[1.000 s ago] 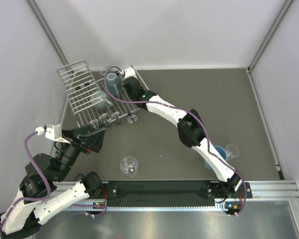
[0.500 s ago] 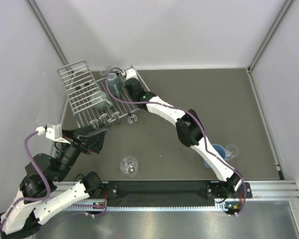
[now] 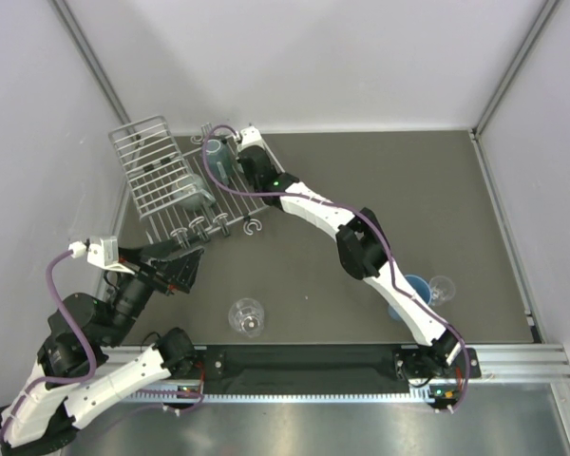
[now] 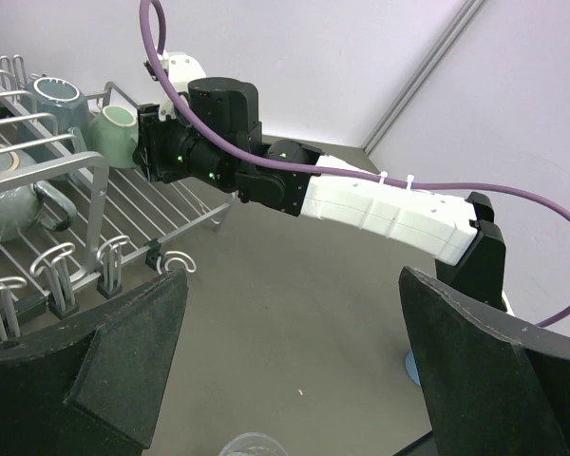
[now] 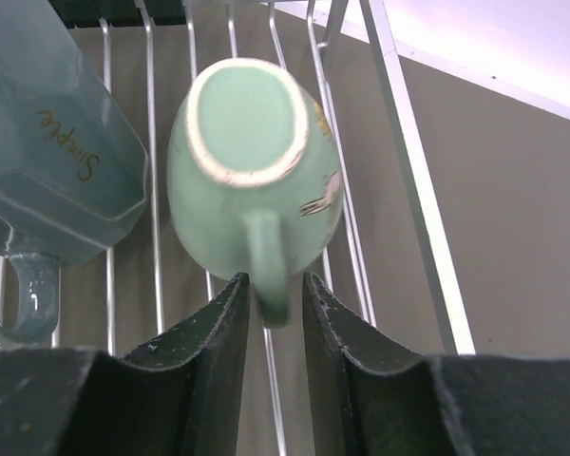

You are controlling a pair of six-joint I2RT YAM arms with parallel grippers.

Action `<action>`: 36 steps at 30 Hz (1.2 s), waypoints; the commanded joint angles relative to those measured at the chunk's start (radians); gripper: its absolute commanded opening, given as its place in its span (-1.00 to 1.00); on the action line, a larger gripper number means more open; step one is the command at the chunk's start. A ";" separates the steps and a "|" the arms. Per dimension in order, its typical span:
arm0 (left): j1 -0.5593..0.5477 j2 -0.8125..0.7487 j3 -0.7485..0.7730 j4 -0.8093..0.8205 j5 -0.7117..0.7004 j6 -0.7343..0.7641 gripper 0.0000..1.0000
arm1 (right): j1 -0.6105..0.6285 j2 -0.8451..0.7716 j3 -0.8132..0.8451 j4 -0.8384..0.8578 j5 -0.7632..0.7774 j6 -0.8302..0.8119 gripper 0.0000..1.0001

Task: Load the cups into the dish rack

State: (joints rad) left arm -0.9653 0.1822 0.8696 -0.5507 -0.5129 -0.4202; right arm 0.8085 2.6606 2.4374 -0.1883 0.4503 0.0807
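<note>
On silver wire dish rack (image 5: 404, 142) | glossy mint-green mug (image 5: 252, 123) upturned | right hand (image 5: 275, 280) straddles handle (image 5: 266, 256), grip unclear | left hand (image 4: 294, 285) spread

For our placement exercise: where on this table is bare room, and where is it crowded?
Free: the table between the right arm and the far right corner. Crowded: the dish rack, around the grey-teal mug and mint-green mug.

The top external camera sits high over the near edge and looks down on the whole tabletop (image 3: 446, 204). The left wrist camera sits well above the left side of the table and faces the far edge at middle range. The right wrist camera looks downward at close range over the far-left corner. All three views share the dish rack (image 3: 161, 180) (image 4: 161, 204) (image 5: 399, 142). Both wrist views share the mint-green mug (image 4: 117, 136) (image 5: 252, 161).
</note>
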 commanded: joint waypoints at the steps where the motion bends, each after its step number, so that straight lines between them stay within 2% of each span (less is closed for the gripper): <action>1: -0.004 0.013 0.003 0.017 0.004 0.011 0.96 | -0.011 -0.001 0.064 0.047 -0.002 -0.009 -0.41; 7: -0.004 0.017 0.008 0.011 -0.001 0.015 0.96 | -0.008 -0.034 0.068 0.021 -0.010 0.010 -0.31; 13: -0.004 0.028 0.034 -0.021 -0.003 0.012 0.96 | 0.014 -0.139 0.026 -0.016 -0.012 0.037 -0.28; 18: -0.004 0.062 0.061 -0.067 0.033 -0.037 0.96 | 0.034 -0.284 -0.044 -0.056 0.004 0.067 -0.26; 23: -0.004 0.134 0.100 -0.164 0.028 -0.115 0.96 | 0.049 -0.463 -0.121 -0.176 0.027 0.114 -0.21; 26: -0.004 0.160 0.124 -0.221 0.047 -0.163 0.97 | 0.049 -0.592 -0.208 -0.262 0.068 0.146 -0.17; 31: -0.004 0.197 0.126 -0.288 0.080 -0.258 0.96 | 0.032 -0.836 -0.477 -0.391 0.110 0.269 -0.12; 34: -0.004 0.253 0.137 -0.339 0.100 -0.316 0.96 | -0.035 -1.017 -0.671 -0.494 0.067 0.401 -0.12; 36: -0.004 0.298 0.141 -0.353 0.155 -0.344 0.97 | -0.102 -1.186 -0.857 -0.517 0.030 0.471 -0.11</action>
State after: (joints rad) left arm -0.9653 0.4129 0.9787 -0.8509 -0.4278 -0.6857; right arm 0.8082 1.6310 1.7386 -0.5667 0.5011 0.3977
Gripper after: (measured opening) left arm 0.983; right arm 0.442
